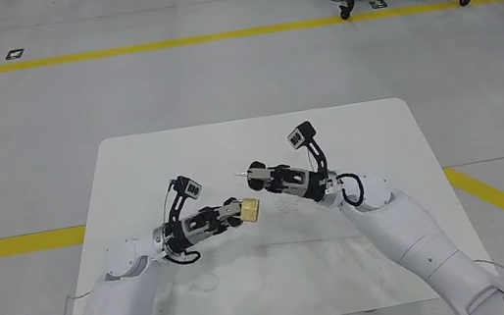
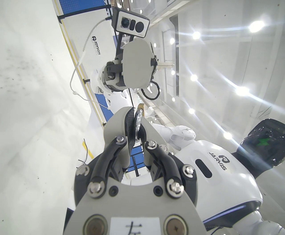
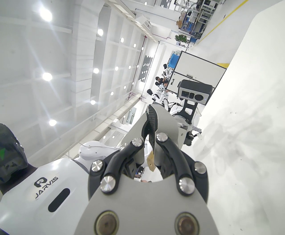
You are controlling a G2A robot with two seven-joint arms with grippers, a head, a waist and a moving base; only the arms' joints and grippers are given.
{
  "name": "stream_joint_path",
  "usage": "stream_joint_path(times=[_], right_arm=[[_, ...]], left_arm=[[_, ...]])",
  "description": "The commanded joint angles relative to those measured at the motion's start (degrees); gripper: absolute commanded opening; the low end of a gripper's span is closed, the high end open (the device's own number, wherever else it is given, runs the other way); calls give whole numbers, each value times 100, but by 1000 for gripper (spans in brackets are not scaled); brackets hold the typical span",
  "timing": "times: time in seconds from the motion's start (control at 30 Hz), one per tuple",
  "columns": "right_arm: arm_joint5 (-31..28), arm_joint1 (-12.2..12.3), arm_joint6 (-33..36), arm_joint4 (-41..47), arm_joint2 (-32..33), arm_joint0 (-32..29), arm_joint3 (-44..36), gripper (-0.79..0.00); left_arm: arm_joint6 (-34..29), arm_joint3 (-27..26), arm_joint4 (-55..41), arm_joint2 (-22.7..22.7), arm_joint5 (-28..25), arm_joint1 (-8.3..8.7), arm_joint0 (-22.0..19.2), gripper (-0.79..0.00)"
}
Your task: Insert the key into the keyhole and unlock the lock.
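**White shells, grey fingers, black links**

We see two arms in glossy white shells, the left arm point(image 1: 120, 298) and the right arm point(image 1: 413, 231), and a torso marked with a dark logo and a black oval slot point(image 3: 59, 197). The left gripper point(image 2: 136, 115) and right gripper point(image 3: 151, 113) share pale grey palm plates, grey fingers point(image 2: 115, 124) lined with black ribbed pads point(image 2: 130, 124), curved black links point(image 2: 103, 159) and silver screws point(image 2: 176, 185). A black bracket carries a wrist camera point(image 2: 131, 22), trailed by a white cable point(image 2: 71, 76).

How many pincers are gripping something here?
2. The left pincer is shut on the square brass padlock above the white table; the right pincer, facing it, is shut on the small silver metal key.
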Motion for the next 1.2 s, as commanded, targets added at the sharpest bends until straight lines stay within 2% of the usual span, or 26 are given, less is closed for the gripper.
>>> stream_joint_path(times=[0.0, 0.27, 0.37, 0.63, 0.67, 0.77, 0.87, 0.93, 1.03, 1.17], right_arm=[[4, -29, 210, 79, -86, 50, 62, -785], [-76, -37, 812, 314, -71, 32, 109, -785], [-83, -22, 778, 330, 24, 16, 167, -785], [-83, -22, 778, 330, 24, 16, 167, -785], [-83, -22, 778, 330, 24, 16, 167, -785], [-60, 14, 526, 101, 146, -42, 160, -785], [-23, 123, 365, -140, 472, -279, 34, -785], [69, 206, 326, -180, 727, -509, -187, -785], [404, 282, 817, 951, 1108, -898, -551, -785], [404, 282, 817, 951, 1108, -898, -551, -785]], left_arm=[[27, 52, 14, 46, 22, -6, -43, -785], [313, 224, -48, -25, 59, 3, -74, -785], [580, 208, 588, -64, -52, 41, -116, -785], [626, 210, 613, -62, -25, 41, -109, -785], [834, 168, 812, -44, 77, 45, -118, -785], [1176, 118, 1085, 152, 1340, 39, -254, -785], [1315, 56, 1004, 277, 2092, 12, -481, -785], [1447, 72, 862, 353, 2314, -24, -639, -785], [1542, 89, 894, 453, 2391, -55, -831, -785], [1542, 89, 894, 453, 2391, -55, -831, -785]])
